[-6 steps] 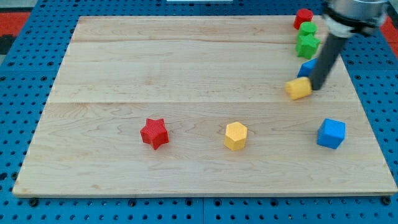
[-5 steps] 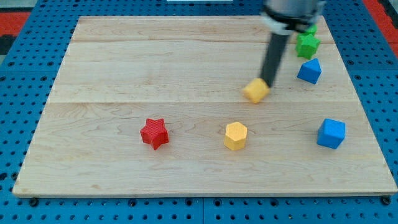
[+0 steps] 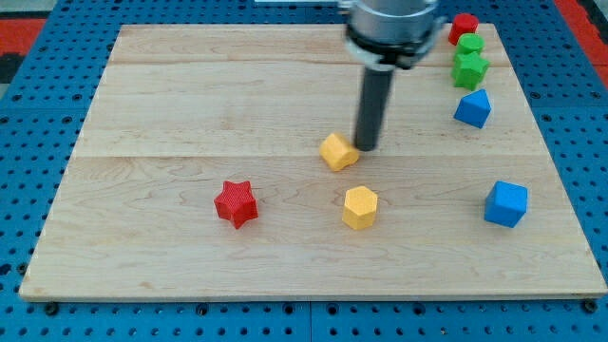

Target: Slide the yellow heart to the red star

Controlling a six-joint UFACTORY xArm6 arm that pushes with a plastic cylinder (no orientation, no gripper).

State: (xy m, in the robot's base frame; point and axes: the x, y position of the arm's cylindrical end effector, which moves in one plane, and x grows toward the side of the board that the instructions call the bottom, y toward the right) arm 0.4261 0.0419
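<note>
Wooden board [image 3: 190,85]: yellow heart [image 3: 338,151] has slid left toward red star [image 3: 236,203], my tip [image 3: 367,147] touching its right.

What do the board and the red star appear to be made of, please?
The board looks like light, unvarnished wood: grain lines and plank seams run across it. The red star looks like matte plastic, possibly 3D-printed, judging by its faintly ribbed, uniformly coloured surface; that is not certain.
</note>
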